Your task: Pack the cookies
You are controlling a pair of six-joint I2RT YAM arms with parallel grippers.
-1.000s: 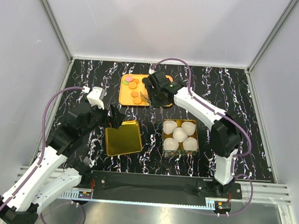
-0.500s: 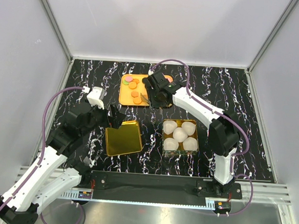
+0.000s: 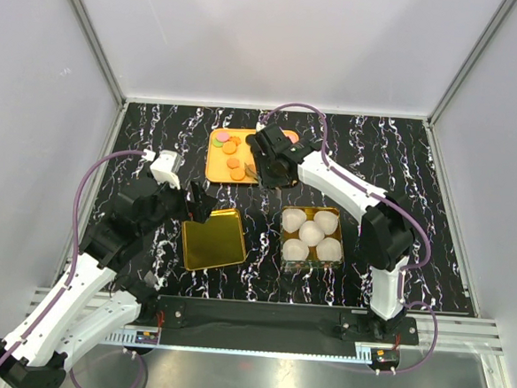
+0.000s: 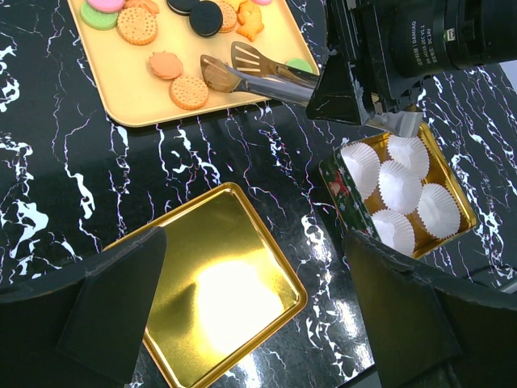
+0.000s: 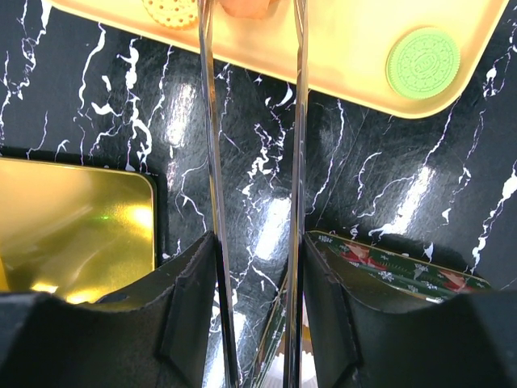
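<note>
From above, the right gripper (image 3: 274, 160) hangs over the near right corner of the orange tray (image 3: 214, 169). It is clamped on a pair of tongs (image 3: 253, 170) whose tips reach in among the cookies (image 3: 231, 148). The cookie tin (image 3: 338, 263) lies nearer than the tray on its right and the gold lid (image 3: 213, 239) nearer than the tray on its left, with the left gripper (image 3: 196, 203) just beside that lid. The carry from tray to tin looks long for a flat disc pinched by thin blades, so a loose squeeze could drop it on the table (image 3: 403, 160) short of the tin. In the left wrist view that arm's own fingers (image 4: 113, 307) are spread wide above the lid with nothing between them. The tong blades are parted over the tray's near edge, close to two orange cookies (image 4: 190, 91) lying side by side, so they might nudge one away or catch both. The paper cups (image 4: 401, 186) in the tin look light and crowded; a cookie released off-centre could tip one or land between them. In the right wrist view the black pads (image 5: 190, 299) press the two steel arms, which run up to an orange cookie (image 5: 246, 6) near the tray's near edge. The tips are cut off, so I cannot tell whether they touch it. A green cookie (image 5: 422, 62) lies apart in the tray's corner. Steel on a smooth tray may skid rather than bite.
</note>
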